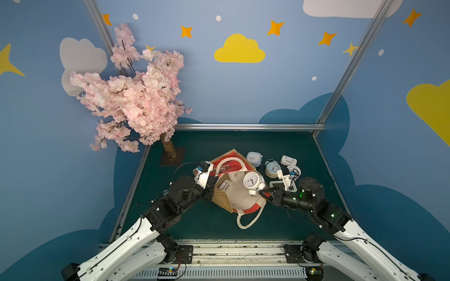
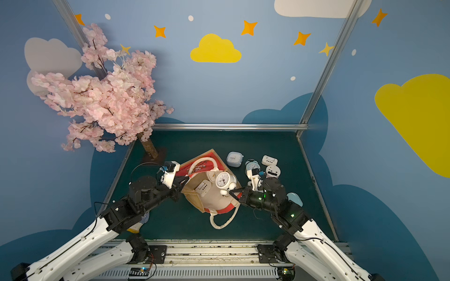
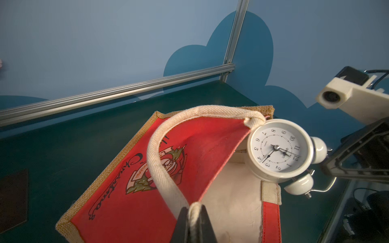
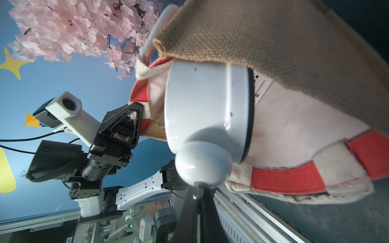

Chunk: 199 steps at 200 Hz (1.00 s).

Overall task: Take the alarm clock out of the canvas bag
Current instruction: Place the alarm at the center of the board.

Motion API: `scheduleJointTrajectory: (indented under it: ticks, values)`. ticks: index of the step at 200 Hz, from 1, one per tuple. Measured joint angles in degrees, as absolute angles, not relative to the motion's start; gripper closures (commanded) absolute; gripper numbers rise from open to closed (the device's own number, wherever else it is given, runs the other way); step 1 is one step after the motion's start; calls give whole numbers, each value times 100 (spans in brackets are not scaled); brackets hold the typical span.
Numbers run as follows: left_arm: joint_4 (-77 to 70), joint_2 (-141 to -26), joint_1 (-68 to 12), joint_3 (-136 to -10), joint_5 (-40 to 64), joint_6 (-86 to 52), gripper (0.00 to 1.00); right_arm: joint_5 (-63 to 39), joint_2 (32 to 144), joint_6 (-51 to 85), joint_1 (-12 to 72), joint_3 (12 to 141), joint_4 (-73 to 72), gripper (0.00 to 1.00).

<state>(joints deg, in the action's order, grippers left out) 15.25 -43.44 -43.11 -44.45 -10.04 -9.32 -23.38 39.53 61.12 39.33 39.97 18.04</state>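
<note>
The canvas bag [image 1: 237,198] [image 2: 214,200] lies on the green table in both top views, its mouth turned up and its cream lining showing. My left gripper [image 3: 194,210] [image 1: 215,181] is shut on the bag's white rope handle [image 3: 160,168] at the rim. A white twin-bell alarm clock [image 1: 250,180] [image 2: 222,180] [image 3: 275,149] hangs over the right side of the bag's mouth. My right gripper [image 4: 197,193] [image 1: 260,192] is shut on the metal stud at one of its bells. The jute wall [image 4: 294,52] sits close behind the clock [image 4: 206,105].
A small white rectangular clock [image 1: 225,186] and a cream square clock [image 1: 235,176] lie inside the bag. Several more clocks [image 1: 272,167] stand on the table right of the bag. A pink blossom tree [image 1: 136,97] stands at the back left.
</note>
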Motion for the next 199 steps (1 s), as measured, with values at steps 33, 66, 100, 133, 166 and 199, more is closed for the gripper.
scheduleJointTrajectory:
  ticks: [33, 66, 100, 133, 166, 199]
  values:
    - [1868, -4174, -4158, -4486, -1157, -762, 92, -2574, 3922, 5990, 3789, 4246, 2165, 100]
    - [2165, -4042, -3787, -4519, -1361, -639, 92, -2674, 3811, 5863, 3509, 4473, 2342, 100]
    - [2443, -4018, -3428, -4700, -1393, -530, 92, -2867, 3787, 5798, 3124, 4637, 2451, 100]
    - [2515, -4077, -3236, -4718, -1345, -447, 92, -3122, 3828, 5717, 2805, 4982, 2488, 100]
    - [2515, -4121, -3105, -4718, -1278, -408, 92, -3402, 3990, 5603, 2416, 5057, 2469, 100]
    - [2569, -4082, -2956, -4807, -1149, -331, 92, -3682, 4364, 5474, 1798, 4786, 2324, 100]
